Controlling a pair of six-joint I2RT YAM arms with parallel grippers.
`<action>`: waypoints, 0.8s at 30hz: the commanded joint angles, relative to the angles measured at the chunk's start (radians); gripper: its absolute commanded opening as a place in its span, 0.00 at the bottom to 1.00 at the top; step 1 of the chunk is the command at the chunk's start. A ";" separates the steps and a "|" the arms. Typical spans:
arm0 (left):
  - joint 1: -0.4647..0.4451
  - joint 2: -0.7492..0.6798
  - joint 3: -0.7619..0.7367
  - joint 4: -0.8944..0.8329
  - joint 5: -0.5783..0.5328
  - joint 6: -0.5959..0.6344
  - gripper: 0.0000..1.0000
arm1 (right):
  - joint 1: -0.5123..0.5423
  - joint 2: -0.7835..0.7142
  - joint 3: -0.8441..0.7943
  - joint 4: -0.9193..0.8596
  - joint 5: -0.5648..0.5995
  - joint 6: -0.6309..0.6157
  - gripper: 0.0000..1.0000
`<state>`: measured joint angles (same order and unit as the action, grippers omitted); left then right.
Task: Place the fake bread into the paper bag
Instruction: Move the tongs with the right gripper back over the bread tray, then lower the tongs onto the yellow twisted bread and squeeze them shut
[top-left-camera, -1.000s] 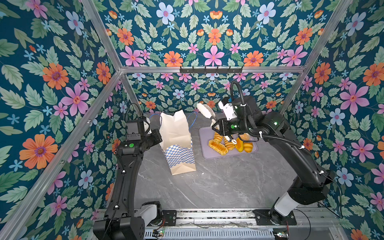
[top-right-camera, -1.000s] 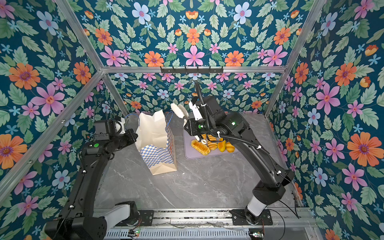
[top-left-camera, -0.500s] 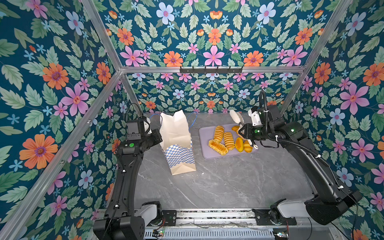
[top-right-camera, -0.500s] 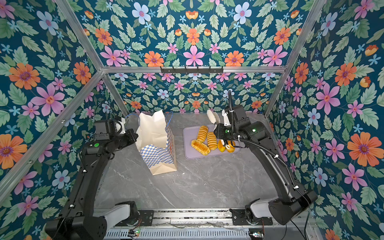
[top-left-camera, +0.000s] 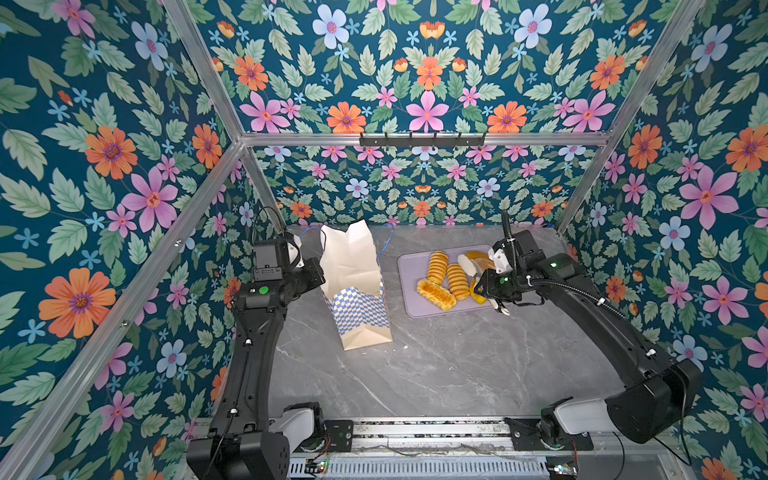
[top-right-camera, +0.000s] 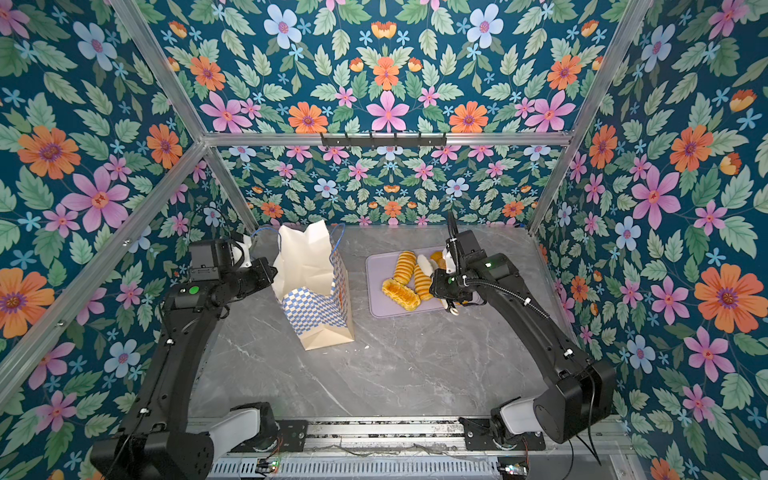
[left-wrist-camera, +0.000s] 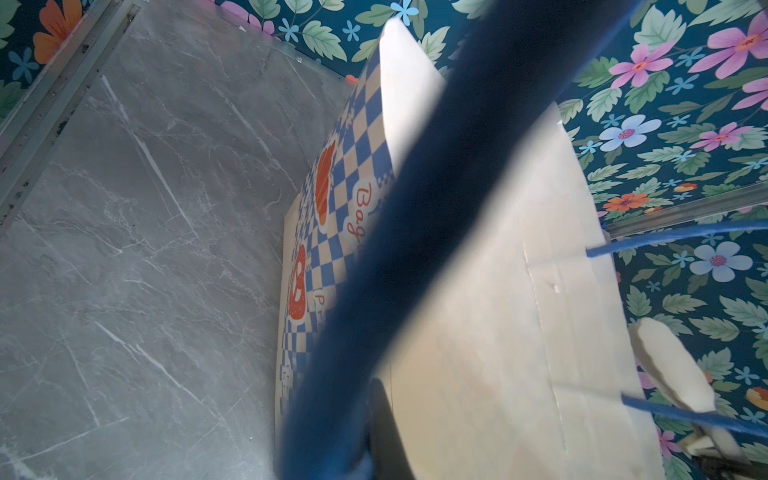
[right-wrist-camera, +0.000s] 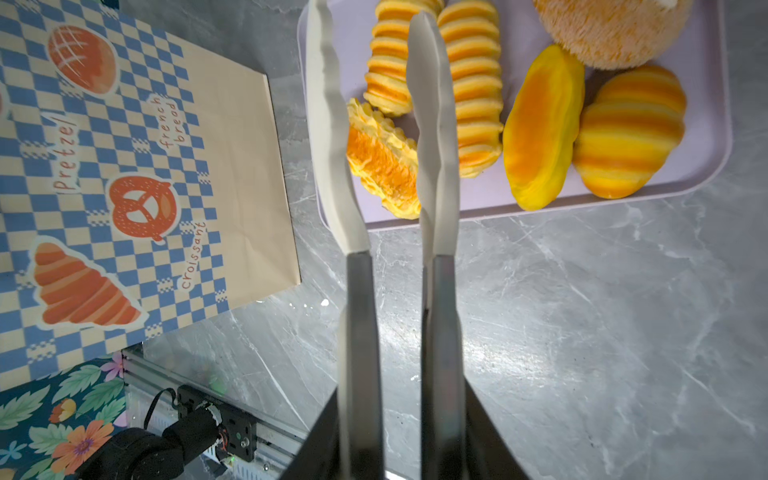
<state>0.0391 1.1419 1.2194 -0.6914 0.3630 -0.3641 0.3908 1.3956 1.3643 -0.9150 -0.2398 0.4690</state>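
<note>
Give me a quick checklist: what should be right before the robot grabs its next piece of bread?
1. Paper bag standing, mouth open: ok.
2. Right hand empty, fingers apart: ok.
3. Right hand over the lilac tray: ok.
4. Fake bread lying on the tray, in plain view: ok.
5. Left hand really gripping the bag's blue cord: cannot tell.
</note>
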 joint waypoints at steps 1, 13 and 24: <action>0.001 -0.002 -0.003 0.018 0.003 -0.004 0.01 | 0.002 -0.013 -0.058 0.073 -0.056 0.035 0.36; 0.001 -0.002 -0.012 0.024 0.005 -0.003 0.01 | 0.002 -0.009 -0.237 0.157 -0.148 0.085 0.37; 0.001 0.001 -0.009 0.024 0.004 -0.001 0.01 | 0.002 0.002 -0.297 0.173 -0.165 0.096 0.39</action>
<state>0.0391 1.1416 1.2083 -0.6773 0.3660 -0.3641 0.3916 1.3926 1.0737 -0.7628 -0.3885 0.5533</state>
